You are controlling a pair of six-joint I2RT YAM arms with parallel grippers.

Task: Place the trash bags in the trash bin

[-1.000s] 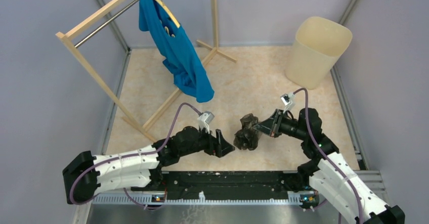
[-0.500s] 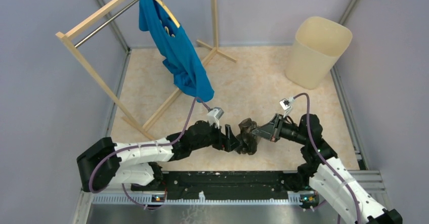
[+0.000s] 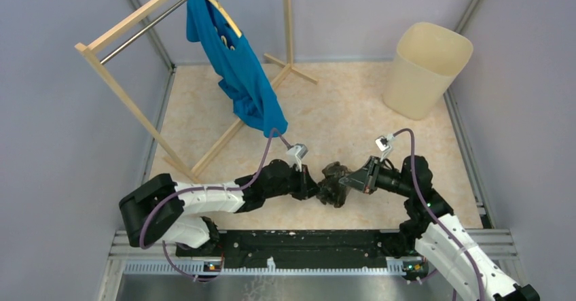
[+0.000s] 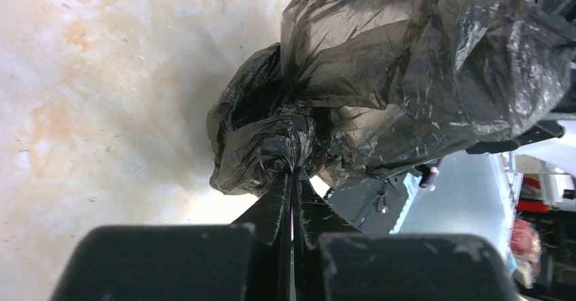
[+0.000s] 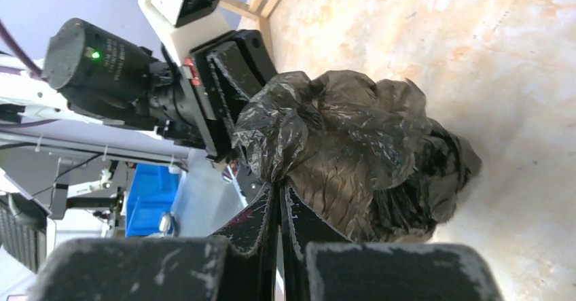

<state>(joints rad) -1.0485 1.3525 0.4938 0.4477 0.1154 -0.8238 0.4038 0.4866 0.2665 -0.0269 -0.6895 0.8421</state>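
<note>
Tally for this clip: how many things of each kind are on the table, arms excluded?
trash bag: 1
bin: 1
shirt: 1
hanger: 1
rack: 1
Total: 5

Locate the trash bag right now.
Top view: the trash bag is near the front centre of the table, pinched between the left gripper and the right gripper, well apart from the trash bin at the back right corner.
</note>
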